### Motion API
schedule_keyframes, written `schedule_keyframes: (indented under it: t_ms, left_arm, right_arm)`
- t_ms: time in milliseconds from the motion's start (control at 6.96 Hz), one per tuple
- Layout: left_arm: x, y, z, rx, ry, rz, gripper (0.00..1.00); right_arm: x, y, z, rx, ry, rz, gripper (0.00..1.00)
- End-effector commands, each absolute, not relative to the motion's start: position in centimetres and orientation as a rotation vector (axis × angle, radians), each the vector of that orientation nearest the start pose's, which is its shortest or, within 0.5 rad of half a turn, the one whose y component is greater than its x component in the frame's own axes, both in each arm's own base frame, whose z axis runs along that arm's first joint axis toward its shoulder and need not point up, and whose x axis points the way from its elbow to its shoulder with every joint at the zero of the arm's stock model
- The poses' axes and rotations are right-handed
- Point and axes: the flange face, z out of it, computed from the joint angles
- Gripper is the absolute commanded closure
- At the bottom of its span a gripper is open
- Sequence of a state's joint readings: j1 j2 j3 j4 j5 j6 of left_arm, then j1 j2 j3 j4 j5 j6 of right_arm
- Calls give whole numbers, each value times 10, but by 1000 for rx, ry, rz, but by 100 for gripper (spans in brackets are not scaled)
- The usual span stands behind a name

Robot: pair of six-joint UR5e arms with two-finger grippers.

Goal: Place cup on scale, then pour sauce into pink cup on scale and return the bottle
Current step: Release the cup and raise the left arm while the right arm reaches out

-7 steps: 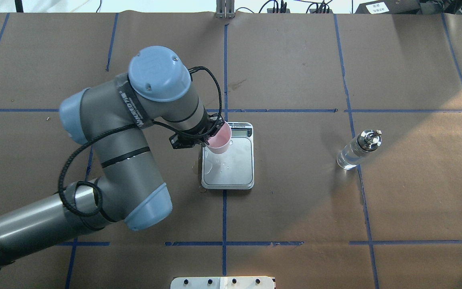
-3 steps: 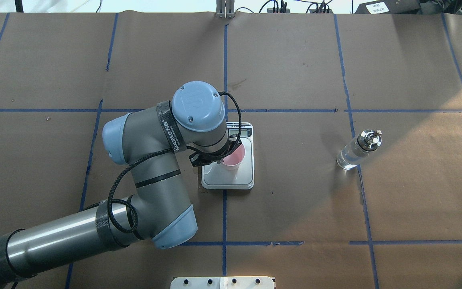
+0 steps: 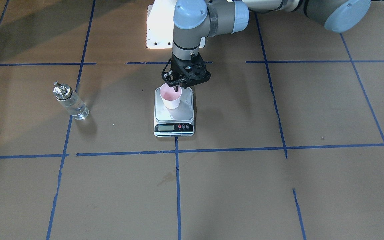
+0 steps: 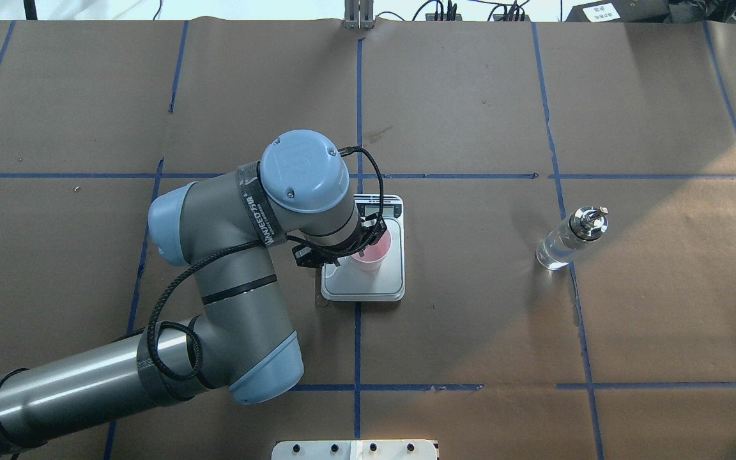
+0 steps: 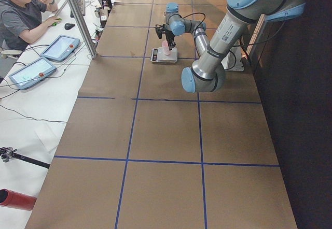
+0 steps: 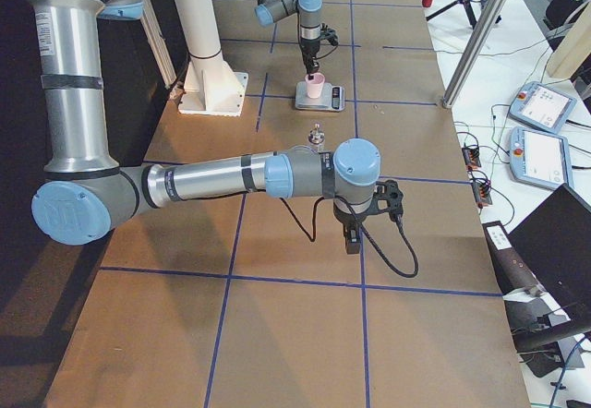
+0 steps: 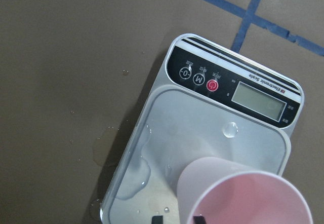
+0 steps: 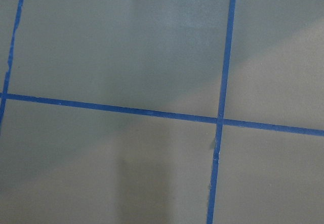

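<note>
The pale pink cup [image 3: 170, 96] stands upright on the silver platform of the scale [image 3: 182, 111]; its base rests on it. My left gripper [image 3: 174, 87] comes down from above, opening at the cup's rim, with one finger inside the cup. The left wrist view shows the cup [image 7: 243, 193], the scale [image 7: 202, 127] and my fingertips [image 7: 157, 218]. The glass bottle [image 4: 569, 239] with clear sauce stands upright, far right of the scale [image 4: 387, 281]. My right gripper [image 6: 350, 240] hangs above bare paper; I cannot tell if it is open or shut.
Water drops and a small puddle [image 7: 136, 178] lie on the scale's platform, with damp spots on the paper beside it. A white mounting plate [image 4: 355, 449] sits at the near edge. An operator [image 5: 23, 11] sits at a side desk with tablets.
My left arm swung right and brought the tilted cup from the scale's far left corner to upright over the platform's middle. Over the last half second it shifted a little. The bottle has not moved.
</note>
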State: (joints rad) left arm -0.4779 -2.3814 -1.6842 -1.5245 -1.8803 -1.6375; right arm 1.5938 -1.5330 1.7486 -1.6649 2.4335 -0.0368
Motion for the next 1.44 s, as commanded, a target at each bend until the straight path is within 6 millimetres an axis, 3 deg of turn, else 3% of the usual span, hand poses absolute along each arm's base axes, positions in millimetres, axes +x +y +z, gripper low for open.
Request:
schedule_keyframes:
  t_ms: [0,144,287,431,718,862,1006,1293]
  left_arm:
    - [502,-420,100,-90,1001,-357,0]
    - [453,-446,94,-129,1035,-326,0]
    - [402,-474,94,-92,1038,-343,0]
    - [371,-489,106,-48,1019,-333,0]
    - [305,-504,148,44,998,-270,0]
    - [274,-517,170,90,970,-246,0]
    - [245,-524,192,135,937,-213,0]
    - [194,-533,231,198,878,-168,0]
  right_arm:
    - [67,-501,520,178,-866,-56,0]
    - [46,-489,478,174,-890,4,0]
    - [17,-455,434,161,-911,51,0]
    - [-12,-416,388,136,-941,97,0]
    - [-72,-360,315,83,-963,178,0]
    - [-110,-337,290,108,-909,211,0]
    - [-152,-322,281,149,-875,253,0]
    - [-234,-290,290,296,-784,297,0]
